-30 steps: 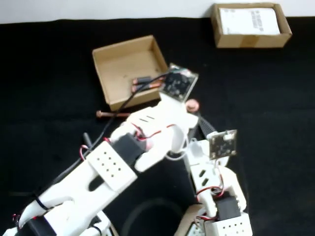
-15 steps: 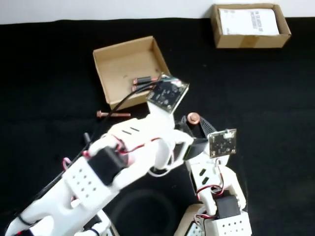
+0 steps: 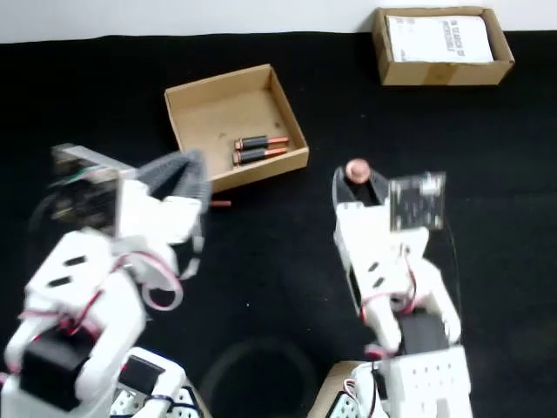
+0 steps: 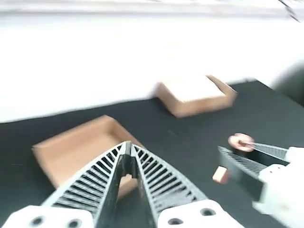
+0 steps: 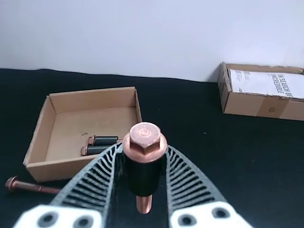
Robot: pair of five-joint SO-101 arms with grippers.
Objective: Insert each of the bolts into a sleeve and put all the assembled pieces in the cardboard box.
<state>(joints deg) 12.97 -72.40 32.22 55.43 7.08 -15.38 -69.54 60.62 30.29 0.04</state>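
Bolt (image 5: 144, 137), seated in a sleeve (image 5: 141, 178), is held upright by the right gripper (image 5: 142, 151) above the table (image 5: 223, 152). Two assembled pieces (image 3: 258, 148) are laid in the cardboard box (image 3: 213, 104); a loose bolt (image 5: 28, 186) lies just beside it. The left gripper (image 4: 129, 152) is pressed closed, empty.

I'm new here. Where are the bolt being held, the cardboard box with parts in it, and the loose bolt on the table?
held bolt (image 5: 144, 140): right wrist view, on its copper head.
cardboard box (image 3: 209, 113): high view, on its bare floor.
loose bolt (image 5: 33, 187): right wrist view, on its shaft.
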